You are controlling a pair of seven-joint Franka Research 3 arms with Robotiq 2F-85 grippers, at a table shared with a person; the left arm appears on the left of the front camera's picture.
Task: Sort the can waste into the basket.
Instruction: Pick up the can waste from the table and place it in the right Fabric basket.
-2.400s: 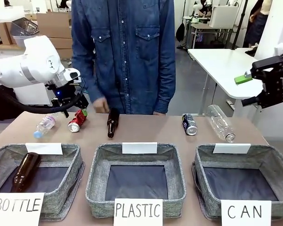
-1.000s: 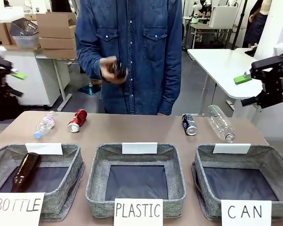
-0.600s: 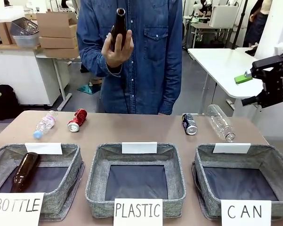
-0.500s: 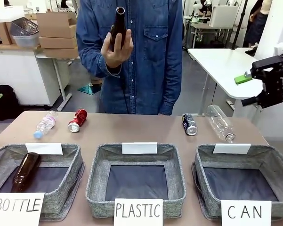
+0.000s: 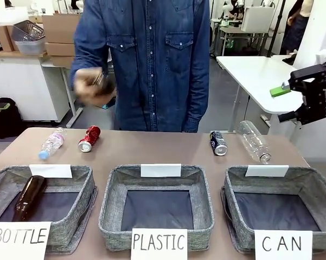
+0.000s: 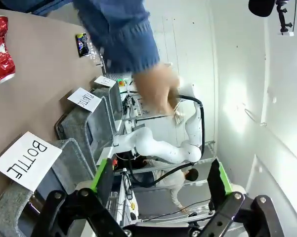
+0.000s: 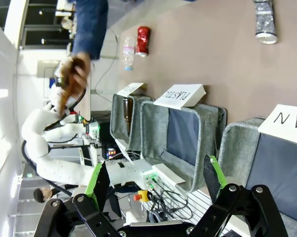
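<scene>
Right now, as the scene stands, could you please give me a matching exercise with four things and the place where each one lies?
Things:
1. red can
2. dark can
3. brown bottle
4. large clear bottle

Places:
A. lying inside the BOTTLE basket
B. on the table, next to the small plastic bottle
C. rightmost on the table, behind the CAN basket
D. on the table, just left of the large clear bottle

Pairs: 1-B, 2-D, 3-A, 4-C
</scene>
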